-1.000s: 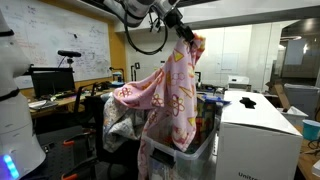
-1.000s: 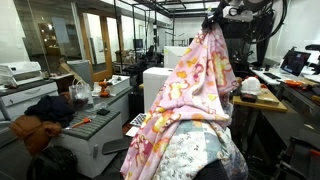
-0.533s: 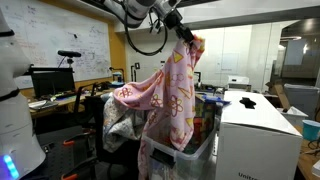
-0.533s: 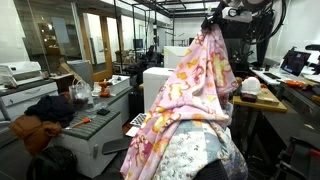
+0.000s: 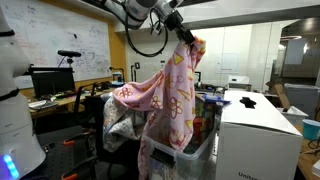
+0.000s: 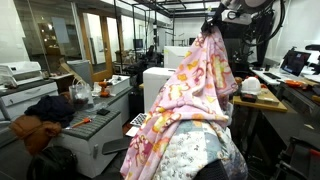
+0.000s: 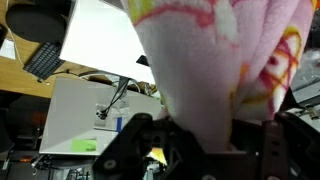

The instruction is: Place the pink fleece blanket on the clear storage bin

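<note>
text: none legible | whiteboard (image 5: pixel 85 40): scrawl too small; white box (image 5: pixel 256 138): lettering cut off

The pink fleece blanket (image 5: pixel 165 100) hangs across the clear storage bin (image 5: pixel 200 155). A white box (image 5: pixel 255 130) stands just beside the bin. Above the box, room is open.

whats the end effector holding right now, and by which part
The pink fleece blanket, pinched at a bunched fold at its top by the shut end effector; the rest hangs down.

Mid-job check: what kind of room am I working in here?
Most likely a research lab or shared office: a scribbled-on whiteboard, a desk monitor, and glass-walled rooms in the background.
</note>
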